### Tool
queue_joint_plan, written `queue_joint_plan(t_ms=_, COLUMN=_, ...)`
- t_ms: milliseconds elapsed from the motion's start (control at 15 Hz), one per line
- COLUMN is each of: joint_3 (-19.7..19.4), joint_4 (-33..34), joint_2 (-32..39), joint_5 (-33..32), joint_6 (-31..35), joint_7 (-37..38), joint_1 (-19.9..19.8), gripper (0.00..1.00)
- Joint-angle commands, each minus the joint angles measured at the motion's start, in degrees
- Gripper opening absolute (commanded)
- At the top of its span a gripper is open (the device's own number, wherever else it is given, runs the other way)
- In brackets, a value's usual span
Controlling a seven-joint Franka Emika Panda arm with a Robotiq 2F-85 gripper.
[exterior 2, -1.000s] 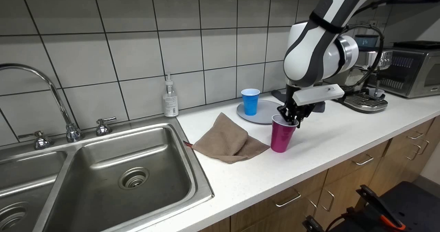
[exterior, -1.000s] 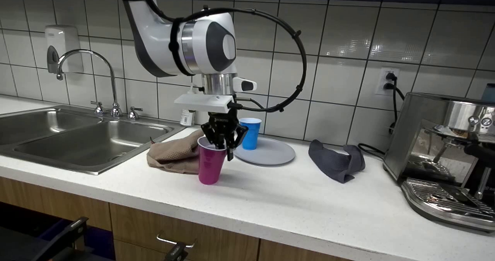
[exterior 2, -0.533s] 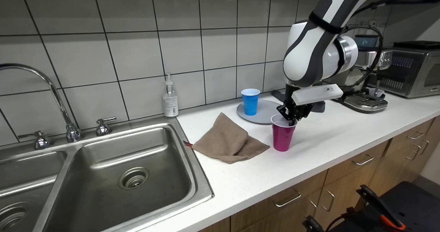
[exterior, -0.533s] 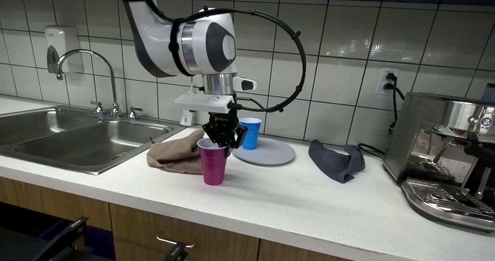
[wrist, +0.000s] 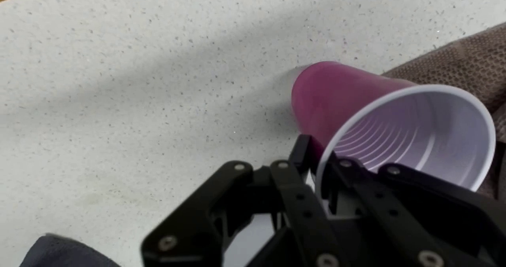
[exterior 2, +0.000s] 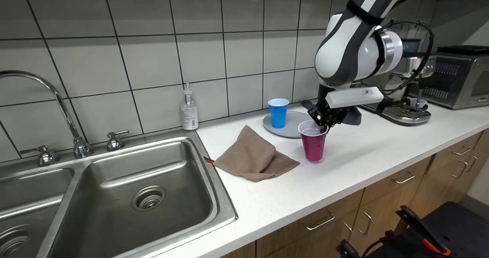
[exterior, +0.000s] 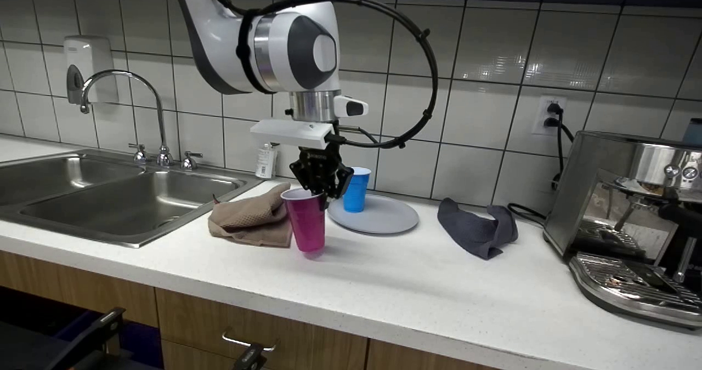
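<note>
Magenta cup (wrist: pixel 334 93), its rim partly behind the gripper (wrist: pixel 321 153)

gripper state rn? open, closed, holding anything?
Gripper: closed on the wall of the magenta cup at its rim, one finger inside, the other outside.
</note>
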Motion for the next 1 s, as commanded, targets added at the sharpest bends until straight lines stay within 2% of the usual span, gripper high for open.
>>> queue_joint_plan(t_ms=0, joint_3=0.39, joint_4=-2.74, joint_2=-6.28, joint_5=2.70, joint_6=-1.90, joint_7=-4.11, joint_1=-1.63, gripper=0.02)
queue_joint_plan(t_ms=400, joint_3=-0.49, joint_4=-3.11, joint_2=-10.20, joint_5=4.73, joint_6=-2.00, joint_7=-6.31, joint_1=-3.32, gripper=0.02)
queue_joint_plan(t_ms=933, joint_3=-0.45, joint_4=1.93, joint_2=-7.22, joint_5=7.56, joint_6=-1.00, joint_7=-5.43, joint_1=-3.46, gripper=0.02)
